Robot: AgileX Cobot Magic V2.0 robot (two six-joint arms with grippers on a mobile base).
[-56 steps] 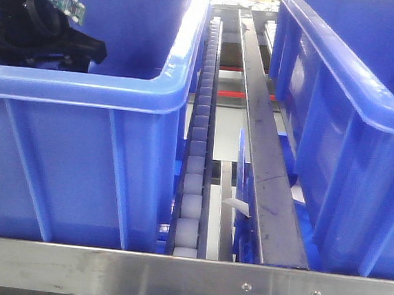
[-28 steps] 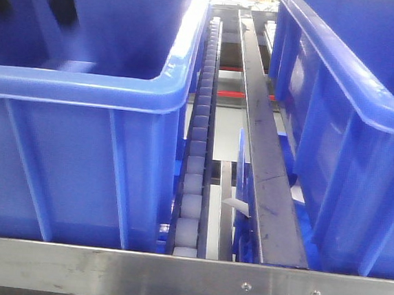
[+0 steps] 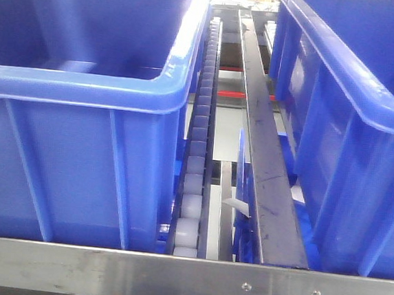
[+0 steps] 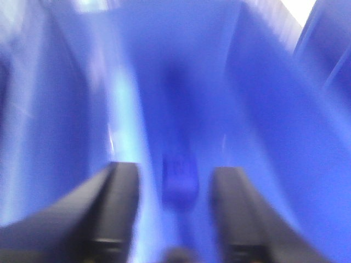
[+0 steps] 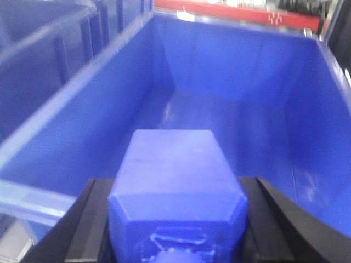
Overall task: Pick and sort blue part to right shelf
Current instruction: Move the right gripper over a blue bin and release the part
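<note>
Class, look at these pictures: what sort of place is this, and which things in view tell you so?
Probably a factory or warehouse sorting station. Large blue plastic bins sit on a rack with a roller track and a steel rail. The right gripper holds a blue part over a bin.

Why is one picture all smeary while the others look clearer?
The left wrist view is streaked with motion blur, so the left gripper and blue bin look smeared. The right wrist view shows the blue part fairly sharp. The front view has white glare up top.
</note>
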